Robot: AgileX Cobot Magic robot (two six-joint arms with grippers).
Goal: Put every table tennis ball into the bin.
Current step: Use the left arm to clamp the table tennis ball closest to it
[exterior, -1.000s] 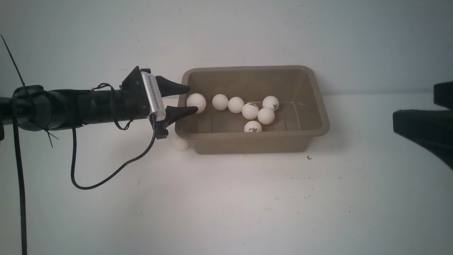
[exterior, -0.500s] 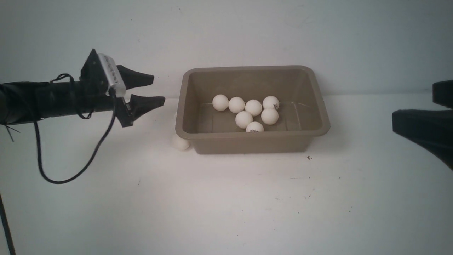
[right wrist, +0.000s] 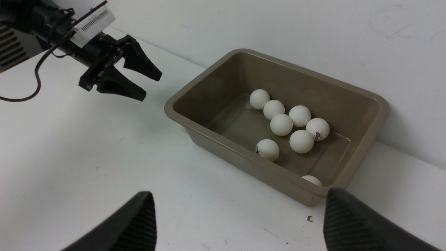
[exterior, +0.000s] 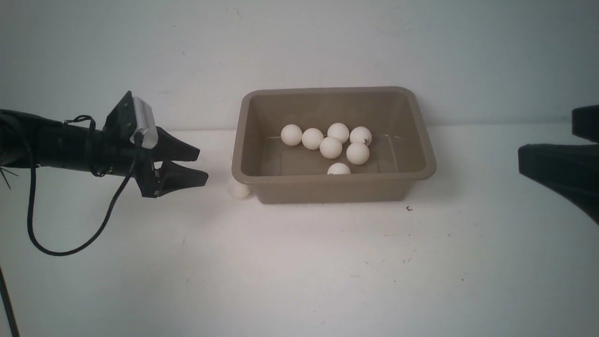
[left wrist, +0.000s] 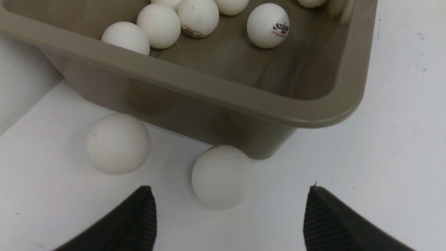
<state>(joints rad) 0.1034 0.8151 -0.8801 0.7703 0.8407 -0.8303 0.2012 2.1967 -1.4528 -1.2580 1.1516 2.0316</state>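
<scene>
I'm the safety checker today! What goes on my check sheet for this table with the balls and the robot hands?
Surface: white table, a few faint marks.
Job's things: bin upright, with at least seven balls inside. Two more lie on the table at its left end: corner ball and wall-side ball.
Clutter: one tiny dark speck in front of the bin.
Grippers: left gripper open, empty, pointing toward the two outside balls. Right gripper open, empty, off to the right.
Cables: black cable loops down from the left arm.
Surroundings: plain white wall; a dark slatted object behind the left arm.
</scene>
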